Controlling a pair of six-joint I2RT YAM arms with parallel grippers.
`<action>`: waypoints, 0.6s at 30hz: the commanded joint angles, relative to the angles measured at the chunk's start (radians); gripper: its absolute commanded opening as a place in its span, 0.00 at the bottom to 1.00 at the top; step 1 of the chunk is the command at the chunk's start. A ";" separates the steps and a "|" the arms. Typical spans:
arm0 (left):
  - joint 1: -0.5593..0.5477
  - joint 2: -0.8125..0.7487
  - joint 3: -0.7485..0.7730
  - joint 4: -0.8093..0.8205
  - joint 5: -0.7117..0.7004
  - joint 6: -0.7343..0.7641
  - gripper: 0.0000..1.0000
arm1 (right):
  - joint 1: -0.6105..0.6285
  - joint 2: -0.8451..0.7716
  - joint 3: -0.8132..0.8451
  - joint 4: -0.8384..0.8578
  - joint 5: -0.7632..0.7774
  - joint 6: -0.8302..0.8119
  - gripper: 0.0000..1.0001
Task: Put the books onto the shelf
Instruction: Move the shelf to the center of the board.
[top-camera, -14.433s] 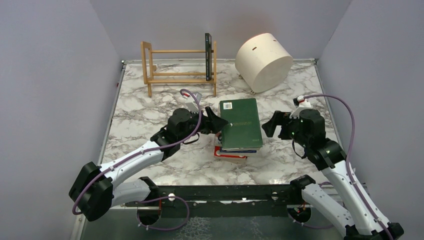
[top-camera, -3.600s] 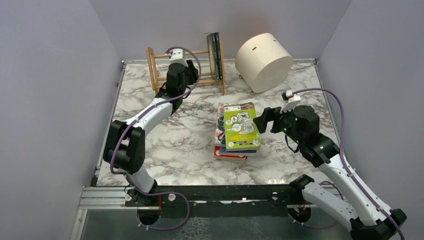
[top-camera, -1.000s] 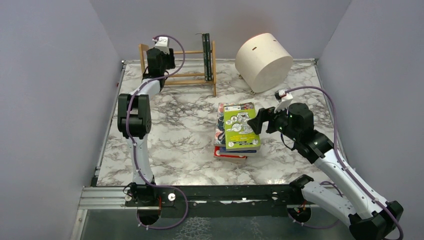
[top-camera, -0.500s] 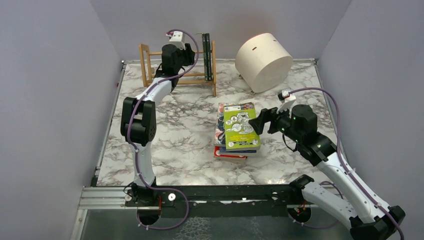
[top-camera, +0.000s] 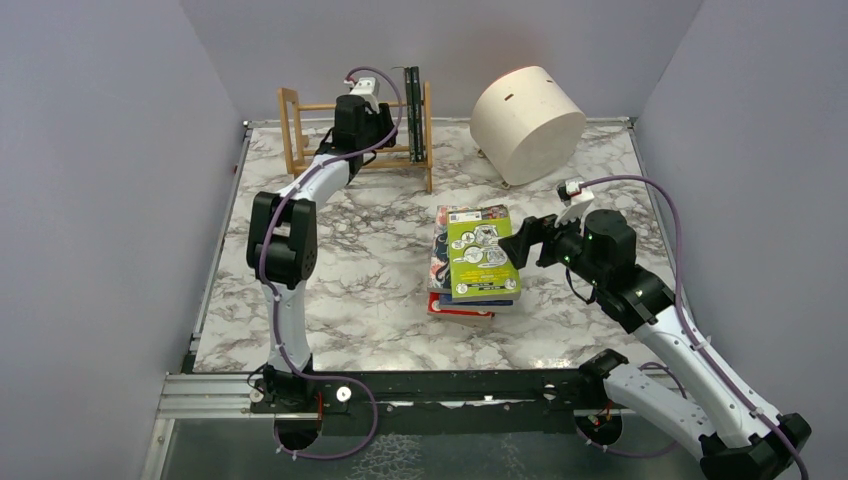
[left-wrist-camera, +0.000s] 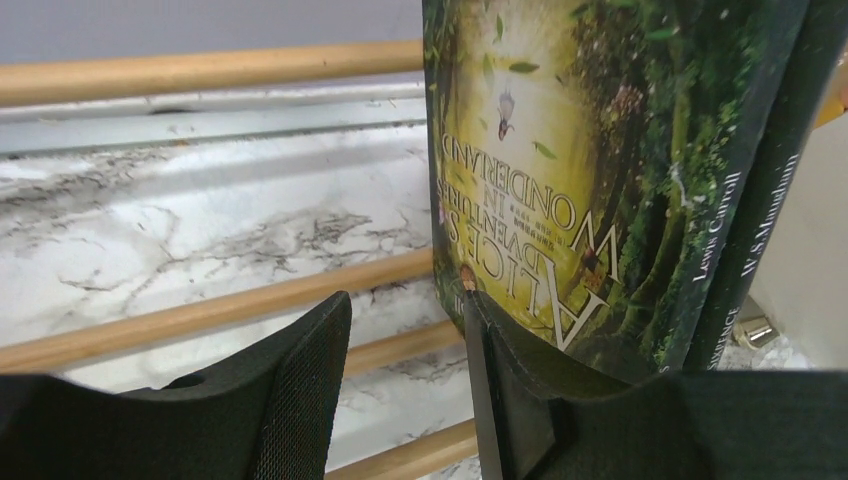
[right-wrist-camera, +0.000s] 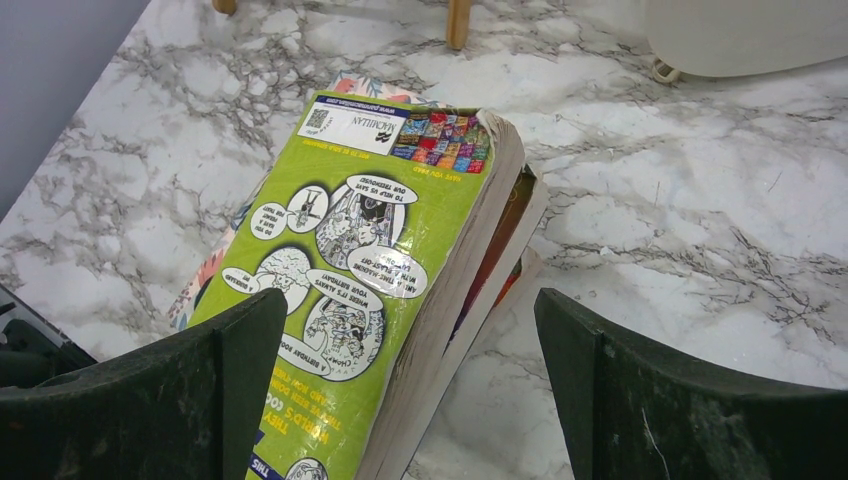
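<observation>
Books sit in two groups. Two stand upright at the right end of the shelf (top-camera: 291, 130), side by side and touching: the Alice in Wonderland book (left-wrist-camera: 540, 150) (title reads upside down in the left wrist view) and, on its far side, the Maugham book (left-wrist-camera: 790, 150) with a dark green spine. From above the pair shows as two thin dark edges (top-camera: 413, 100) leaning on the shelf's right ladder end.

The rest lie flat in one stack (top-camera: 462, 308) mid-way across the marble table (top-camera: 330, 280), well apart from the shelf. On top is one lime green book (top-camera: 482, 255), back cover up with cartoon bubbles and a barcode label (right-wrist-camera: 370, 240). One floral-cover book (top-camera: 438, 250) pokes out left under it, with blue and red edges lower down. The stack count is hard to read, maybe four or five.

The left gripper (top-camera: 385, 125) is at the shelf, just left of the upright pair. Its fingers (left-wrist-camera: 300, 390) stand a narrow gap apart with nothing between them, only shelf dowels (left-wrist-camera: 200, 72) showing through. Its right finger is just beside the Alice cover's lower edge.

The right gripper (top-camera: 520, 240) hovers at the stack's right side with its jaws spread wide, holding nothing. In its own view the fingers (right-wrist-camera: 240, 380) straddle the lime book from above.

One cream drum (top-camera: 528, 122) lies on its side at the far right, beside the shelf.
</observation>
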 joint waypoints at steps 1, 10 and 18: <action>-0.009 0.018 0.051 -0.103 0.032 -0.021 0.39 | 0.006 -0.015 -0.012 0.022 0.023 -0.007 0.93; -0.015 0.070 0.097 -0.190 0.060 0.002 0.39 | 0.006 -0.020 -0.012 0.022 0.020 -0.007 0.93; -0.021 0.098 0.136 -0.277 0.079 0.039 0.39 | 0.005 -0.017 -0.013 0.027 0.022 -0.007 0.93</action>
